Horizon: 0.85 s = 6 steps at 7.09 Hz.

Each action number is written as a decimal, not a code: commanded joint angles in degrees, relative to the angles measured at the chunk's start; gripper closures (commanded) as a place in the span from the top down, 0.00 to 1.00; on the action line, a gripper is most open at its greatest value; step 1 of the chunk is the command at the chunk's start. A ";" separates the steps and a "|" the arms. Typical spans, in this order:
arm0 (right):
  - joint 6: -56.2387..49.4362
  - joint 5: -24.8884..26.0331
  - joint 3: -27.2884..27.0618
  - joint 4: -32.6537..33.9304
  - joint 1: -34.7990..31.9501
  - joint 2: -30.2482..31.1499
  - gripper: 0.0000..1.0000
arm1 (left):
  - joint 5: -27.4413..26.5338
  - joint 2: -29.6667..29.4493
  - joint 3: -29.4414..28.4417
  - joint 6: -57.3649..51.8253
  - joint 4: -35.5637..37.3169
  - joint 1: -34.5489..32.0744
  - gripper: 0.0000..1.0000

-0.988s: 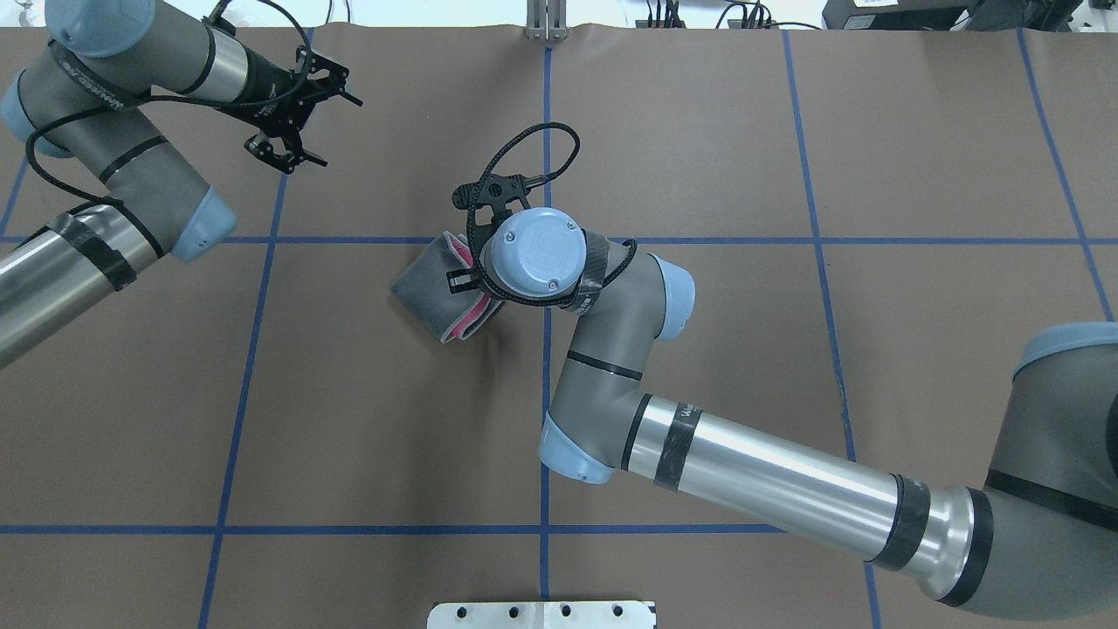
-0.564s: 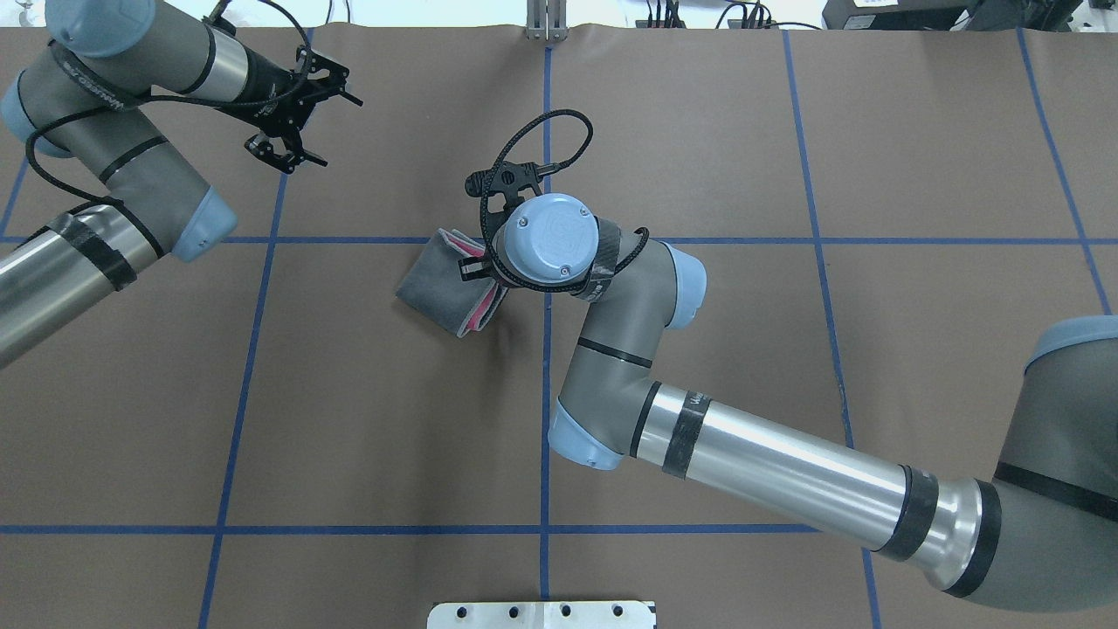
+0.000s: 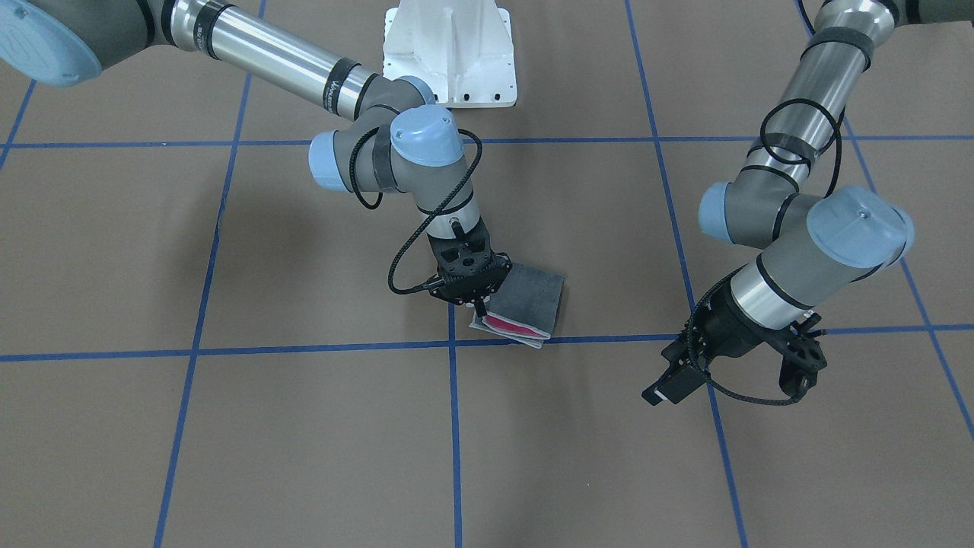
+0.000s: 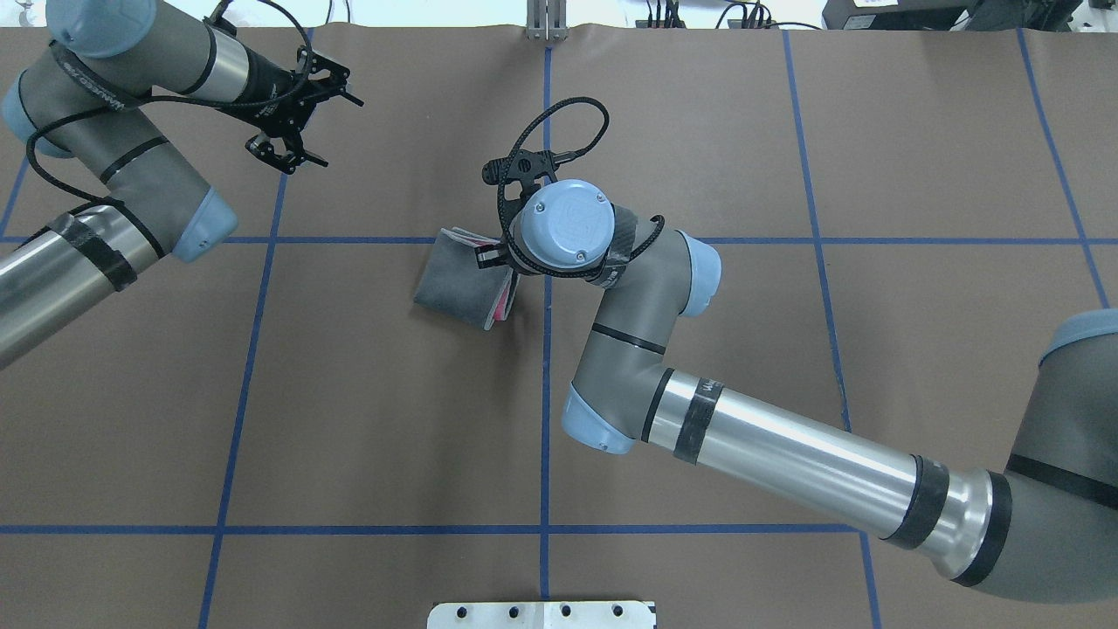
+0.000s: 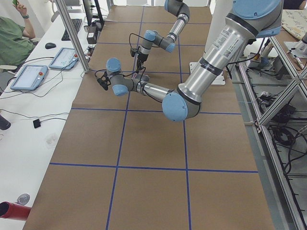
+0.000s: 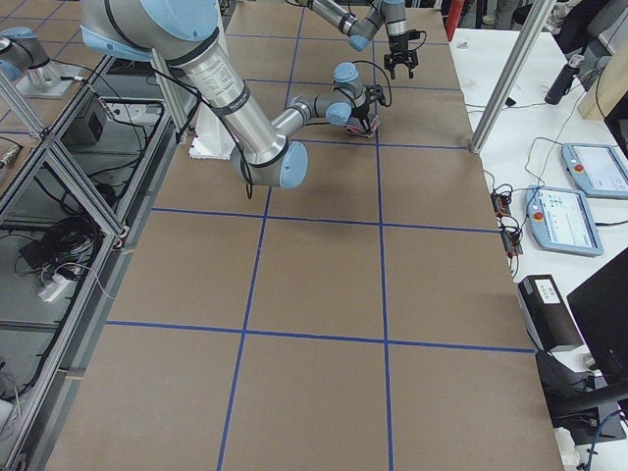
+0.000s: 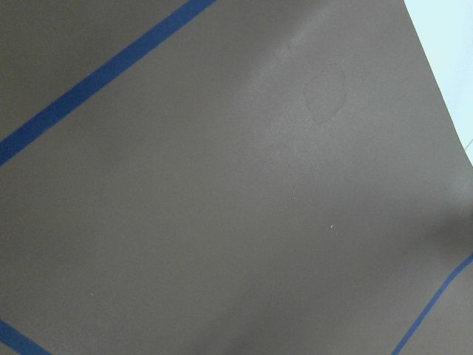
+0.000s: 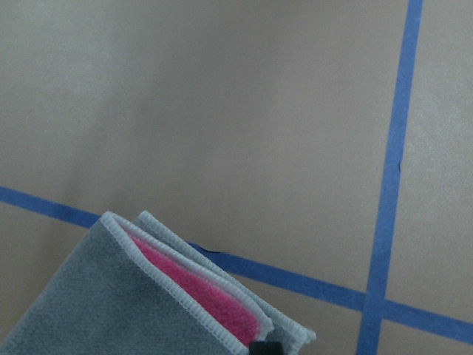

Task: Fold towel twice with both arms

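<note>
The towel lies folded near the table's middle, dark grey outside with pink showing between its layers at the open edge. My right gripper reaches down onto the towel's corner by the blue cross and is shut on that edge; in the overhead view the wrist hides the fingers. A black fingertip sits against the light grey edging. My left gripper hangs open and empty above the far left of the table, well away from the towel. The left wrist view holds only brown paper, tape and a white surface past the table's edge.
Brown paper with a grid of blue tape lines covers the table. The white pedestal base stands at the robot's side. A metal post rises at the far edge. A desk with tablets and a seated person are beyond it.
My right gripper has moved to the right and a little farther from the robot. The towel came with it and turned, its open edge now narrower. The left arm stayed put.
</note>
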State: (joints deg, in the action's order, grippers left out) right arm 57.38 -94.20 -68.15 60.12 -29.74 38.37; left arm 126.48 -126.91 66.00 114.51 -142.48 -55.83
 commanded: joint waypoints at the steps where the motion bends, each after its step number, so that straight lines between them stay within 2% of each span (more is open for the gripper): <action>1: -0.16 -2.38 0.03 0.00 -1.80 0.30 0.54 | 0.00 0.00 0.18 0.01 0.01 0.10 1.00; 2: -0.07 -2.83 -0.05 0.09 -2.77 0.21 0.99 | 0.00 0.09 0.36 -0.08 -0.08 0.02 1.00; 4: -1.55 -7.73 -0.14 0.09 -6.45 0.65 1.00 | -0.44 0.70 0.80 -0.08 -0.60 0.02 1.00; 6: -2.97 -9.85 -2.24 0.09 -9.44 4.67 1.00 | -0.70 1.41 1.42 -2.69 -0.61 -0.16 1.00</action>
State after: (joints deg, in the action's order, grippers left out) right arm 55.08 -102.51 -69.09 60.20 -37.20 40.71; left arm 125.92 -125.75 67.15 113.70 -143.12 -55.83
